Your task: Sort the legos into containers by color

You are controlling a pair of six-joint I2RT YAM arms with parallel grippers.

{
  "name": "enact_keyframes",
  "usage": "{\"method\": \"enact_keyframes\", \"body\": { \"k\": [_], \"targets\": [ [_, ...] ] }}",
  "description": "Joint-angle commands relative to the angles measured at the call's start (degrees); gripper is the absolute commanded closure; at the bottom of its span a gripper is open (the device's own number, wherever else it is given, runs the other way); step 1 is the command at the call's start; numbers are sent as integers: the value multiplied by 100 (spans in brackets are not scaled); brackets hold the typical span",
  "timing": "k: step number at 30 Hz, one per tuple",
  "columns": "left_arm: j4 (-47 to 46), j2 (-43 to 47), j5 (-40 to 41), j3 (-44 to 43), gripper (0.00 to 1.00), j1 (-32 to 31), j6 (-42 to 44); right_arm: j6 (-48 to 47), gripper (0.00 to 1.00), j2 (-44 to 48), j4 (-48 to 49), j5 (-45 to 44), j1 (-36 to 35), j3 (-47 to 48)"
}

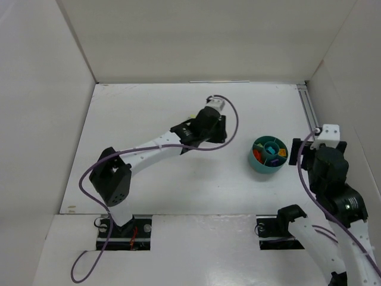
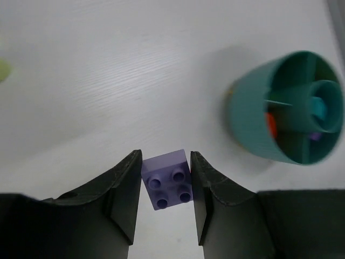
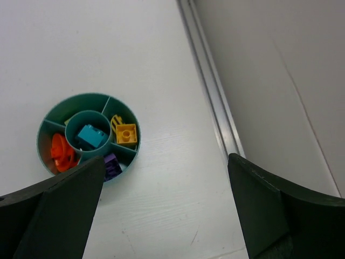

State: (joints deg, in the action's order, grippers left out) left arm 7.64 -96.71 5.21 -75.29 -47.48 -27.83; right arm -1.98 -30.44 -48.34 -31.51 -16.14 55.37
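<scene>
A purple lego point(image 2: 168, 179) is being gripped by the left fingers point(image 2: 123, 190), evidently for sorting into the bowl point(image 2: 249, 121). The right fingers point(image 3: 62, 208) are being held wide open, empty.

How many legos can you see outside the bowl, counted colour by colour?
Purple: 1, the purple brick clamped in the left gripper
Pale green: 1, the pale green piece, blurred at the edge of the left wrist view
Total: 2
</scene>
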Motion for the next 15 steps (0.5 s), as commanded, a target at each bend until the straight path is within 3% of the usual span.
{"method": "enact_keyframes", "body": {
  "k": [1, 5, 15],
  "targets": [
    [-605, -67, -12, -741, 92, -629, 348, 224, 0, 546, -97, -488, 32, 325],
    [-1211, -733, -195, -1382, 90, -1218, 796, 224, 0, 864, -219, -541, 32, 325],
    [-913, -2545, -337, -3782, 88, -1914, 1368, 163, 0, 969, -563, -655, 32, 580]
  ]
}}
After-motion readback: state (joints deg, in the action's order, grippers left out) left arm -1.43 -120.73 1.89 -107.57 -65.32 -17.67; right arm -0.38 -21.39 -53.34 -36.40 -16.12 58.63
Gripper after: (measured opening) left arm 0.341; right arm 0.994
